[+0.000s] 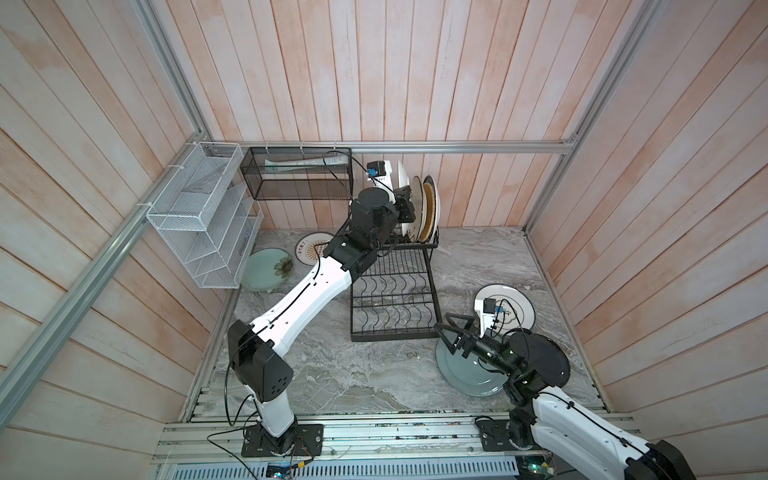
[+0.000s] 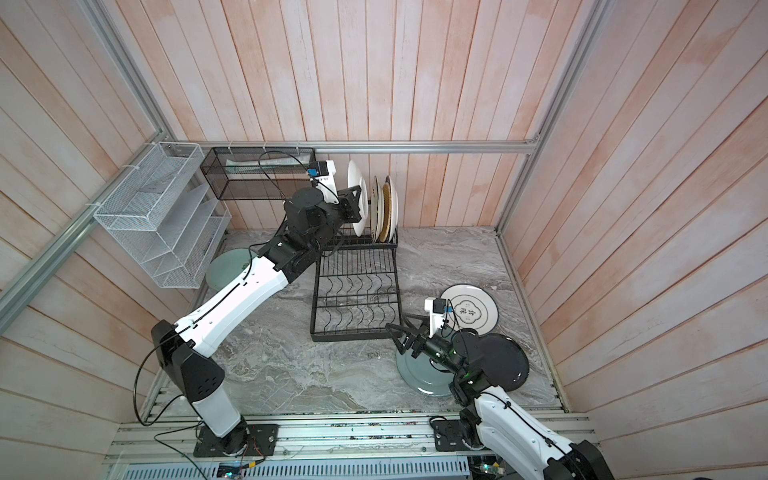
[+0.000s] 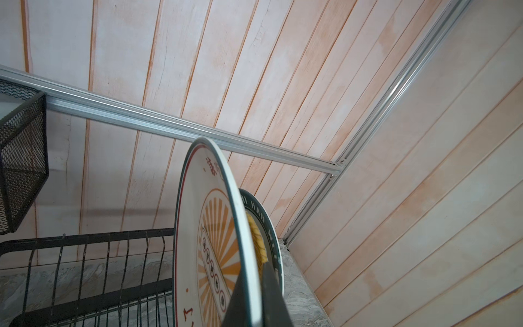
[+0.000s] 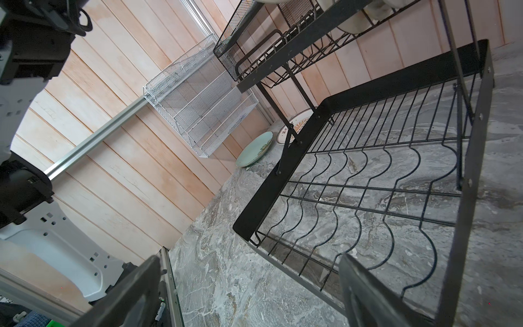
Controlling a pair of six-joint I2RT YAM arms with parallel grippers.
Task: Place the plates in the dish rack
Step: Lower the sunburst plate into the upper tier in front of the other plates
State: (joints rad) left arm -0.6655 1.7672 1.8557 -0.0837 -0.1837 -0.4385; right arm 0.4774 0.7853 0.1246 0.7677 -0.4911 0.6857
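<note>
At the upper tier of the 2-tier dish rack (image 1: 392, 336), the left claw (image 3: 253, 283) pinches an upright sunburst plate (image 3: 215, 249) by its rim, its lower edge hidden behind the arm (image 1: 307, 291). The right claw (image 4: 249, 257), spread wide, hangs near a half-covered grey-blue plate (image 1: 461, 374).

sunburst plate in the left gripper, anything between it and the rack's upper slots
Nothing visible. The left gripper holds the sunburst plate on edge at the upper tier of the dish rack; slot bars on one side are bare, three racked plates stand on the other.
</note>
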